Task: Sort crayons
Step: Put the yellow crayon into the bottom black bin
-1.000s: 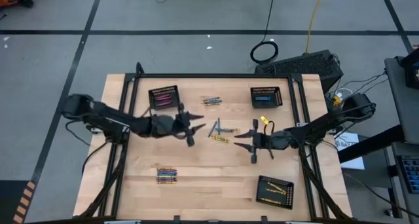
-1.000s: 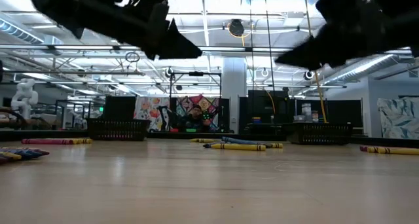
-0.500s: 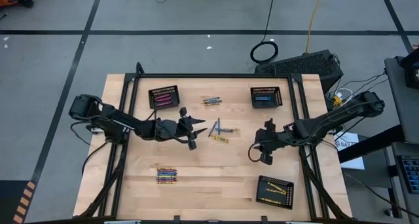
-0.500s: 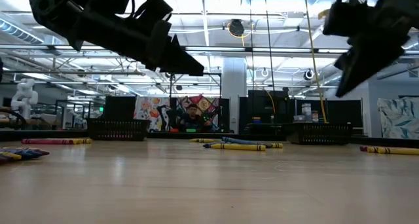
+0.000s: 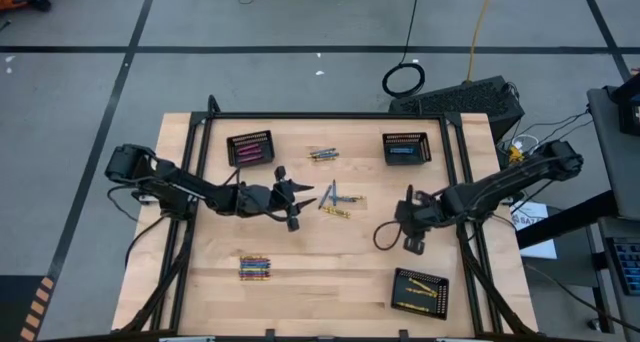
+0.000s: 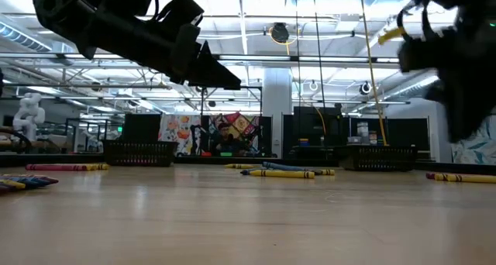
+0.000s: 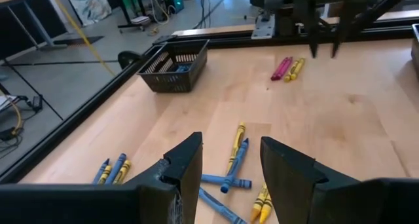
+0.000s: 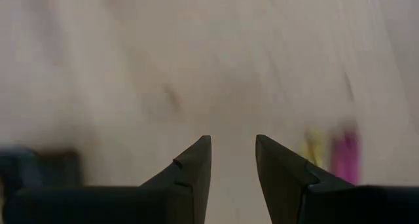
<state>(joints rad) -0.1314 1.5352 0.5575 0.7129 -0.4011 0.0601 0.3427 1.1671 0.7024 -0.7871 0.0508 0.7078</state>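
Note:
Loose crayons lie flat on the wooden table: a blue and yellow cluster [image 5: 335, 200] at the middle, also in the left wrist view [image 7: 232, 168], a small cluster [image 5: 322, 154] farther back, a bundle [image 5: 255, 268] near the front left, and a pink and yellow pair [image 7: 288, 68]. My left gripper [image 5: 300, 195] is open and empty above the table, just left of the middle cluster, its fingers [image 7: 229, 145] pointing at it. My right gripper [image 5: 408, 244] is open and empty [image 8: 232, 142], right of the middle, pointing nearly straight down at the table.
Three black mesh baskets stand on the table: one far left [image 5: 250, 148] holding pink crayons, one far right [image 5: 406, 148] holding blue ones, one near right [image 5: 420, 292] holding yellow ones. A black frame [image 5: 330, 115] rims the table. A cable loop [image 5: 380, 237] hangs by the right gripper.
My right gripper has turned from pointing toward the table's left edge to pointing nearly straight down at the table, and has gone a little toward the right and near edges. Its wrist view is blurred by the motion. The crayons have not moved.

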